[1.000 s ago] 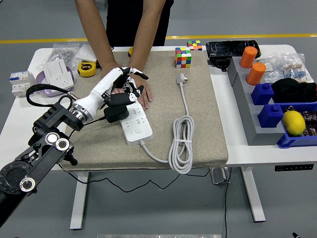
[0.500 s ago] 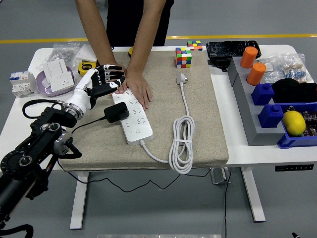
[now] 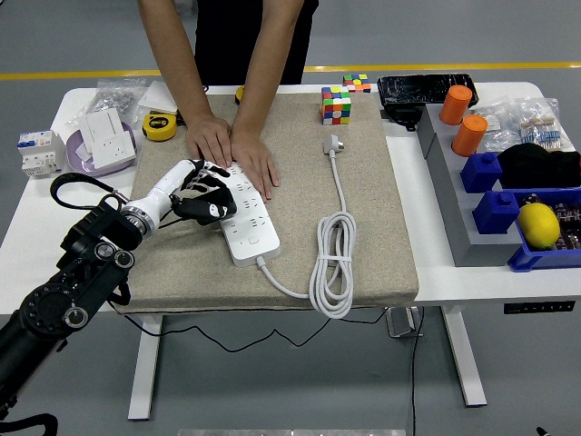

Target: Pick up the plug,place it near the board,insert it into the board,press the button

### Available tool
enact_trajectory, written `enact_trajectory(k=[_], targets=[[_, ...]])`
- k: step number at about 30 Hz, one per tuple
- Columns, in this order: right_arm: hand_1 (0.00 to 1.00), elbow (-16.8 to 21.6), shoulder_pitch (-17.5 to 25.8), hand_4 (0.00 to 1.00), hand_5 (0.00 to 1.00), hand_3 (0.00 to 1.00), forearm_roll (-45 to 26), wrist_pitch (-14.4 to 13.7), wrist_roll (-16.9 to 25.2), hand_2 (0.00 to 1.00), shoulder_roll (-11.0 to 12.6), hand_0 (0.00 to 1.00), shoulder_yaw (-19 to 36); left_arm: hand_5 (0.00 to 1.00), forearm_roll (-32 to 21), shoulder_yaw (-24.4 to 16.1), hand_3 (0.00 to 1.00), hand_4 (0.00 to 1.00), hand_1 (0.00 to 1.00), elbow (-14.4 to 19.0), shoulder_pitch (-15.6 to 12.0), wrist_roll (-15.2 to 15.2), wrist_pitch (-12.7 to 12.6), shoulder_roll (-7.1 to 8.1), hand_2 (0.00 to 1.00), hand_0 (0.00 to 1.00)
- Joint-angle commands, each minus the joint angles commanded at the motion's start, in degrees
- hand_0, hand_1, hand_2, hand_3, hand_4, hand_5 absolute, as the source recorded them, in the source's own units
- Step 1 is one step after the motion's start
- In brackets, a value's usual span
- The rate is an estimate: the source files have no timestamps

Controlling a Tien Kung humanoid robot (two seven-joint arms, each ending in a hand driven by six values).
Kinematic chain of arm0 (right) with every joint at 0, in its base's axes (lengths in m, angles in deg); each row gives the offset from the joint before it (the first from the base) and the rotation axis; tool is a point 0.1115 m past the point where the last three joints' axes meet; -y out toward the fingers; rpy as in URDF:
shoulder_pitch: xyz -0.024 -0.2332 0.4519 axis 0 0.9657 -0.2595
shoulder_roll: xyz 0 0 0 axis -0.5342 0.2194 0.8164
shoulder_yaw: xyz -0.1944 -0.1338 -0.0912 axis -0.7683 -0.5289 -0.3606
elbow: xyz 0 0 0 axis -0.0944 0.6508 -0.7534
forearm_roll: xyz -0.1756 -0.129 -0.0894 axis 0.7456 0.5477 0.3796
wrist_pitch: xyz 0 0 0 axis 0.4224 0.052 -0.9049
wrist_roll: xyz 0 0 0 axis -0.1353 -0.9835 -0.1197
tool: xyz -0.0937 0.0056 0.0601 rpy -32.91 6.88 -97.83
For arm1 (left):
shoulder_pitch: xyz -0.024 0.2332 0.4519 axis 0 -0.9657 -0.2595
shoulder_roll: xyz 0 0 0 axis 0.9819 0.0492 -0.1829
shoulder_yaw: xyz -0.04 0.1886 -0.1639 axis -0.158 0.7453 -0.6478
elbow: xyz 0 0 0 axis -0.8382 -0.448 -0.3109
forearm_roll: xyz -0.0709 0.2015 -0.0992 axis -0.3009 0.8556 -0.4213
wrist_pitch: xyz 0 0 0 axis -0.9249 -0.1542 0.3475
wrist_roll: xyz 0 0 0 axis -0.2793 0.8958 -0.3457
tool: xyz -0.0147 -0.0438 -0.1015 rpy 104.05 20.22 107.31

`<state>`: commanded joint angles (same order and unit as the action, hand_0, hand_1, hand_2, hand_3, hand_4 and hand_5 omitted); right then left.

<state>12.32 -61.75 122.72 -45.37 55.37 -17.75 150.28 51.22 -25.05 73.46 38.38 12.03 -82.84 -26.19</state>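
white table (image 3: 36,227) | beige mat (image 3: 363,209) | blue bins (image 3: 536,259)

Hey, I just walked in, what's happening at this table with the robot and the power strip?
The robot's left hand is over the black plug adapter sitting on the white power strip, which lies on the beige mat. Whether the fingers grip the plug is unclear. A person across the table presses both hands flat on the strip's far end, steadying it. The strip's own white cable lies coiled to the right, unplugged. The right arm is out of view.

The left hand (image 3: 198,186) covers the black plug (image 3: 211,211); the person's hands (image 3: 232,150) hide the board's (image 3: 247,222) far end.
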Motion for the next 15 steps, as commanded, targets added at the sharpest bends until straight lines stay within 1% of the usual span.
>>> enact_trajectory(k=[3,4,6,9,10,15], targets=[[0.753,0.0,0.1,0.998,0.817,0.766,0.1,0.0,-0.1,0.742,0.0,0.829,0.1,0.155,2.8,0.7,0.739,0.998,0.771,-0.2,0.0,0.2,-0.2,-0.02,0.72,0.7],[0.753,0.0,0.1,0.998,0.817,0.765,0.1,0.0,-0.1,0.742,0.0,0.828,0.1,0.166,3.8,0.8,0.738,0.998,0.753,-0.3,0.0,0.2,-0.5,-0.01,0.703,0.69],[0.753,0.0,0.1,0.998,0.817,0.765,0.0,0.0,0.0,0.742,0.0,0.828,0.0,0.166,5.8,1.1,0.738,0.998,0.753,-0.6,0.1,0.2,-1.1,0.01,0.703,0.69],[0.753,0.0,0.0,0.998,0.817,0.765,-0.1,0.0,0.1,0.742,0.1,0.828,-0.1,0.166,7.7,1.0,0.738,0.998,0.753,-0.8,0.2,0.2,-1.8,-0.05,0.703,0.69],[0.753,0.0,0.0,0.998,0.817,0.765,-0.1,0.0,0.1,0.742,0.1,0.829,-0.1,0.171,8.3,1.0,0.71,0.998,0.734,-0.8,0.2,0.2,-2.0,-0.08,0.677,0.664],[0.753,0.0,0.0,0.998,0.817,0.765,0.0,0.0,0.0,0.742,0.0,0.829,0.1,0.171,11.9,0.7,0.71,0.998,0.734,-0.9,0.4,0.2,-3.3,-0.05,0.677,0.664]])
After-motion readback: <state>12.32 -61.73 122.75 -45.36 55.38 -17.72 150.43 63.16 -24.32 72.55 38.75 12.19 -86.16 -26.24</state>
